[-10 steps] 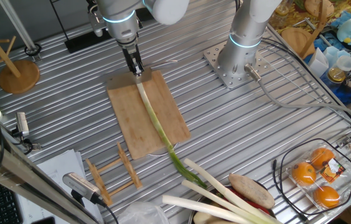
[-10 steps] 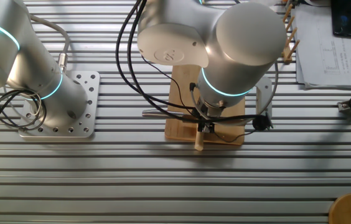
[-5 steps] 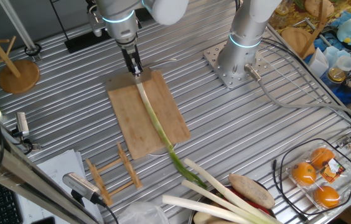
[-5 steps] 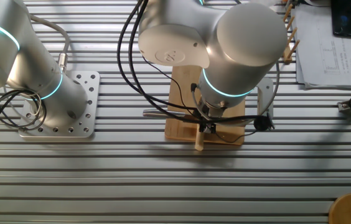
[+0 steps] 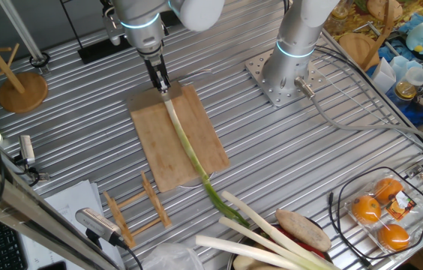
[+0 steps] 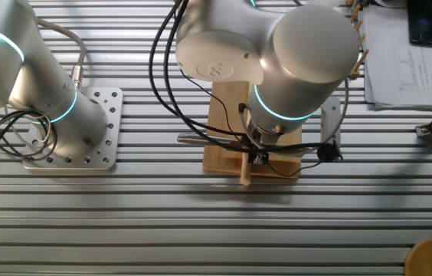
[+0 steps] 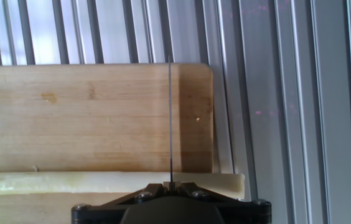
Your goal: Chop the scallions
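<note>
A single long scallion (image 5: 185, 146) lies lengthwise on the wooden cutting board (image 5: 151, 142), and its dark green tip (image 5: 217, 196) hangs off the near edge. Its pale root end (image 6: 244, 175) pokes over the board's far edge. My gripper (image 5: 163, 82) hangs over that root end, shut on a knife. In the hand view the thin blade (image 7: 170, 118) shows edge-on across the board (image 7: 70, 118), above the pale stalk (image 7: 70, 182), with the gripper (image 7: 170, 185) at the bottom. In the other fixed view the knife's handle sticks out to the left of the gripper (image 6: 256, 157).
Thicker pale stalks (image 5: 260, 232) lie at the front by a potato-like lump (image 5: 301, 229). A wire basket (image 5: 414, 191) of oranges sits front right. A small wooden rack (image 5: 140, 210) lies left of the board. A second arm's base (image 5: 283, 79) is bolted behind.
The arm has shifted slightly sideways over the root end with the knife. The scallion and the board lie as before.
</note>
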Robot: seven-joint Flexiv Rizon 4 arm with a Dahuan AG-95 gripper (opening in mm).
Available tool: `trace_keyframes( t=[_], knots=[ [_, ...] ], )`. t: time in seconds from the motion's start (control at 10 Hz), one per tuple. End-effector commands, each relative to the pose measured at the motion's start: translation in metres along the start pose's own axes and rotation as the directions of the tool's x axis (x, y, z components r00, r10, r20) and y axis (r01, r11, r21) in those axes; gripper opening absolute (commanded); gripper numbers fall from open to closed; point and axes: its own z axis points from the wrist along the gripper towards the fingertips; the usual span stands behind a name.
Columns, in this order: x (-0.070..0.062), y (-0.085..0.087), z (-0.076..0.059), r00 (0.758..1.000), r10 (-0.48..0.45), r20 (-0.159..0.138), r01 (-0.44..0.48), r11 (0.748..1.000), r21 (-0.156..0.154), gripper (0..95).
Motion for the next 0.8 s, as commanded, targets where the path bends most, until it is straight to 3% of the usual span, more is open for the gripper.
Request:
trace_keyframes(
  t=[0.1, 0.5, 0.8],
  knots=[
    [0.002, 0.000, 0.023, 1.000, -0.004, 0.001, 0.004, 1.000, 0.000, 0.0],
    [0.009, 0.001, 0.028, 1.000, -0.019, 0.015, 0.019, 1.000, 0.012, 0.0],
    [0.010, 0.000, 0.044, 0.999, -0.023, 0.041, 0.022, 1.000, 0.019, 0.0]
  ],
)
